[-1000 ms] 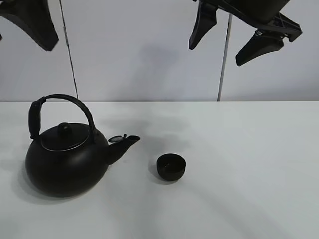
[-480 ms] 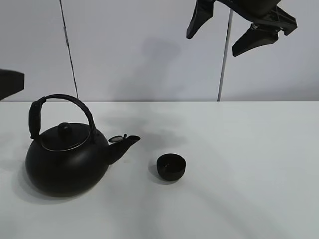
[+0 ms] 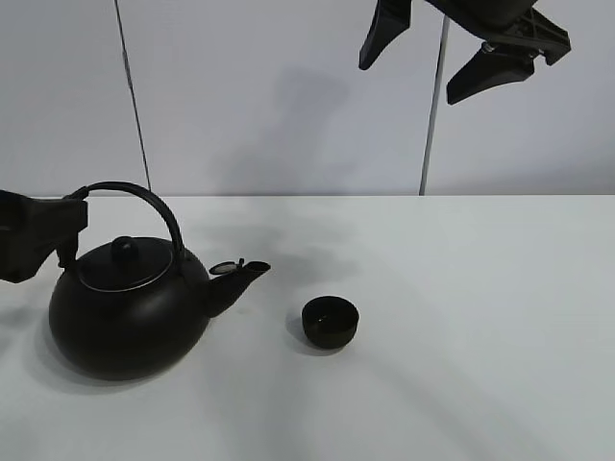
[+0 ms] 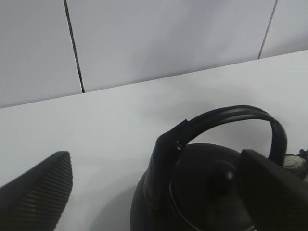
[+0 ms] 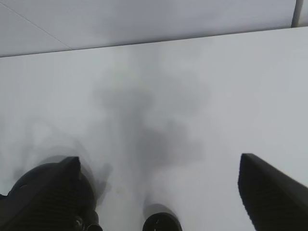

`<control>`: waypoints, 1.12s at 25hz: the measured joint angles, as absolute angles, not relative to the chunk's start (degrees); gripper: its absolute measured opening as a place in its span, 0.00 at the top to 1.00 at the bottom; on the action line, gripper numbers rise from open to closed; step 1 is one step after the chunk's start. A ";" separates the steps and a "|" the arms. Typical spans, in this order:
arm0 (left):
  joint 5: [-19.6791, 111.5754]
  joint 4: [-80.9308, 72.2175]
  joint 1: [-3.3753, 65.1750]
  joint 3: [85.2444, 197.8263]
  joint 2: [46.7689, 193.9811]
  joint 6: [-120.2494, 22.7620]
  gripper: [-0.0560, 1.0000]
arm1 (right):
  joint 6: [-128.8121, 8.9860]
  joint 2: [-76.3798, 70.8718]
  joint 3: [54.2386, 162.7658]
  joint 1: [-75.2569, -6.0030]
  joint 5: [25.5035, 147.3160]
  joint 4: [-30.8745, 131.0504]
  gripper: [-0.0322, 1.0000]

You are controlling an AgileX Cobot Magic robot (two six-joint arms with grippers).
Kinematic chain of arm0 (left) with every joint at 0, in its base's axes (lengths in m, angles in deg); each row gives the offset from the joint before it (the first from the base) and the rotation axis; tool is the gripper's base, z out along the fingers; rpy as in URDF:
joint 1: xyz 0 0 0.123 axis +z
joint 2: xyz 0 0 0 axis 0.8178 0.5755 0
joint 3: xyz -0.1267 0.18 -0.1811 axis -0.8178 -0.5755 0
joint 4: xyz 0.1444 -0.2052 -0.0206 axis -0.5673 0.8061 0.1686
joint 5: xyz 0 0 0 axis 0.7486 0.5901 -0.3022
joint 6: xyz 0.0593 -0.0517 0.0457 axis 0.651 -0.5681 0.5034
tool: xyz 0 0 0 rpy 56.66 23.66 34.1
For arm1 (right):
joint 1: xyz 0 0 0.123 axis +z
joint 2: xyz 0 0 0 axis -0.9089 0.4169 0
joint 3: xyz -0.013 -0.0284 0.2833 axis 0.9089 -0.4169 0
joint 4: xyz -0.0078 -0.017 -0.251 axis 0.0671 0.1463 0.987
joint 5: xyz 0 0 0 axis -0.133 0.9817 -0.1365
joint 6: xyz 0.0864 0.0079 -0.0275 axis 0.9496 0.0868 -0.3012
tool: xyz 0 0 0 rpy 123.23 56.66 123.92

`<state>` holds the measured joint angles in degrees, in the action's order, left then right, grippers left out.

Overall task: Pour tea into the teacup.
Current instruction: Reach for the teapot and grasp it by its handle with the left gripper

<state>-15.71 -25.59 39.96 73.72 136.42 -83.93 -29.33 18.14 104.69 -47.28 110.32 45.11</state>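
The black kettle (image 3: 130,312) stands on the left of the white table (image 3: 461,317), its spout pointing right toward the teacup (image 3: 330,321), a small black bowl-shaped cup. My left gripper (image 4: 154,156) is open, with the kettle's arched handle (image 4: 226,115) showing between its ribbed fingers (image 4: 38,192). In the high view one left finger (image 3: 34,238) sits at the handle's left end. My right gripper (image 3: 437,48) hangs open high above the table, with nothing between its fingers. The right wrist view has the teacup (image 5: 161,224) far below.
A pale wall (image 3: 288,96) with thin vertical seams rises behind the table's back edge. White tabletop stretches to the right of the teacup and in front of it.
My left gripper has dropped from the upper left down to the level of the kettle's handle. The right gripper has risen slightly. Kettle and teacup have not moved.
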 joint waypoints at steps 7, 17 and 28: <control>-22.76 -24.55 39.96 73.89 145.84 -82.80 0.32 | -29.33 18.14 104.69 -47.28 110.32 45.11 0.38; -23.02 -23.03 39.96 76.96 149.03 -82.19 0.32 | -29.33 18.14 104.69 -47.28 110.32 45.11 0.38; -22.11 -23.03 39.96 81.65 149.09 -81.39 0.32 | -29.33 18.14 104.69 -47.28 110.32 45.10 0.38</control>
<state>-22.11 -23.03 39.96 81.65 149.09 -81.39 -29.33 18.14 104.69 -47.28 110.32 45.10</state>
